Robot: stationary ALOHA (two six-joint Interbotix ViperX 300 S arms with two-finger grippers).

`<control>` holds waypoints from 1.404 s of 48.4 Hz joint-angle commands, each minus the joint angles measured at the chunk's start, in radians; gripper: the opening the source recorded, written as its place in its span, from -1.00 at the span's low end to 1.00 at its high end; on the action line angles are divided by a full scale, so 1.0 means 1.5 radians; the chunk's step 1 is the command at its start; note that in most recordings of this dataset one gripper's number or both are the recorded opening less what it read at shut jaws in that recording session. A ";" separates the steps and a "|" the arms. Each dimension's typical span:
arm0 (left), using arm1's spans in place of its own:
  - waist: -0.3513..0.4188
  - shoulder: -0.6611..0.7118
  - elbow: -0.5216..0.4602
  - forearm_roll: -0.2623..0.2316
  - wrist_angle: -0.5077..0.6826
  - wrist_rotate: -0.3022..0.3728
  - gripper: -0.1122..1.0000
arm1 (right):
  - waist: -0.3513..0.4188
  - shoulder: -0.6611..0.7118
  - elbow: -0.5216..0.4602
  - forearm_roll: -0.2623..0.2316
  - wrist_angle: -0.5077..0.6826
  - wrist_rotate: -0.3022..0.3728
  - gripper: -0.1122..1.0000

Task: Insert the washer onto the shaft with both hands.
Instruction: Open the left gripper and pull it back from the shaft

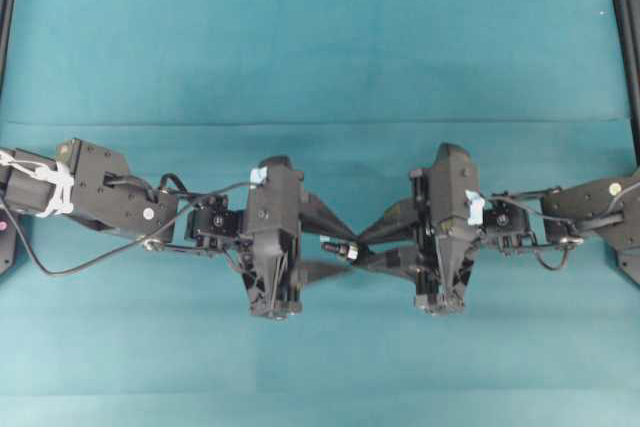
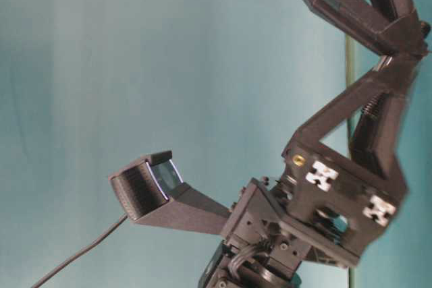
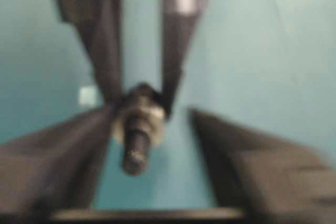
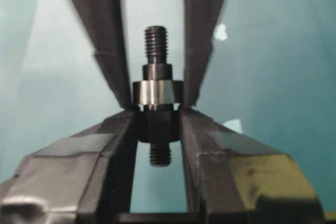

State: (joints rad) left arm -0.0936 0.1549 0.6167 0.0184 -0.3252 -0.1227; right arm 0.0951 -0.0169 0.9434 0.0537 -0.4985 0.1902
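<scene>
Item: shaft (image 4: 157, 109), dark stepped rod with threaded ends. Held crosswise between the fingertips of the right gripper (image 4: 156, 129), which is clamped tight on its thick lower section. In the overhead view the shaft (image 1: 340, 249) lies level above the teal cloth (image 1: 320, 47), long axis along the line between the two arms, free end toward the left arm.

Item: washer (image 4: 153, 92), grey-silver ring. Already threaded on the shaft, seated against the collar just beyond the right fingertips; a threaded tip stands clear past it.

Item: left gripper (image 1: 340, 237). Its two fingers flank the washer, one each side of the shaft. The left wrist view, which is blurred, shows one finger (image 3: 68, 166) close beside the ring and the other finger (image 3: 257, 166) standing well off, so the jaws look parted and not pinching anything. The overhead view agrees: fingers spread, tips reaching past the shaft's free end.

Judgement: the insertion looks done or all but done. The next move turns on the shaft's axis pointing straight into the left gripper; backing that arm away along the axis should clear the threads without knocking the ring. Right arm is the sole holder
</scene>
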 commanded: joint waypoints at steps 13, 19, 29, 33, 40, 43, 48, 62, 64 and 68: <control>-0.003 -0.038 -0.003 0.002 0.036 0.012 0.72 | -0.002 -0.006 -0.012 0.000 0.003 -0.003 -0.80; -0.003 -0.041 -0.002 0.002 0.039 0.013 0.73 | -0.002 -0.006 -0.011 0.000 0.003 -0.003 -0.80; -0.003 -0.043 0.001 0.002 0.040 0.014 0.73 | -0.002 -0.006 -0.011 0.000 0.003 -0.003 -0.80; -0.003 -0.048 0.007 0.002 0.040 0.014 0.73 | -0.002 -0.006 -0.011 0.000 0.008 -0.003 -0.80; -0.002 -0.070 0.029 0.002 0.054 0.014 0.73 | -0.002 -0.006 -0.012 0.000 0.017 -0.002 -0.80; -0.001 -0.084 0.040 0.002 0.064 0.014 0.73 | -0.001 -0.006 -0.012 0.000 0.018 -0.002 -0.80; -0.001 -0.110 0.060 0.002 0.081 0.014 0.73 | 0.000 -0.006 -0.011 0.000 0.017 -0.002 -0.80; -0.001 -0.168 0.105 0.002 0.092 0.035 0.73 | 0.002 -0.007 -0.011 0.000 0.019 -0.001 -0.80; -0.001 -0.174 0.110 0.002 0.098 0.043 0.73 | 0.002 -0.007 -0.011 0.000 0.020 -0.001 -0.80; -0.001 -0.186 0.119 0.002 0.117 0.054 0.72 | 0.003 -0.007 -0.010 0.000 0.019 -0.001 -0.80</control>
State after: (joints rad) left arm -0.0951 -0.0920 0.7946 0.0184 -0.1657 -0.0522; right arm 0.0951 -0.0169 0.9434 0.0537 -0.4602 0.1902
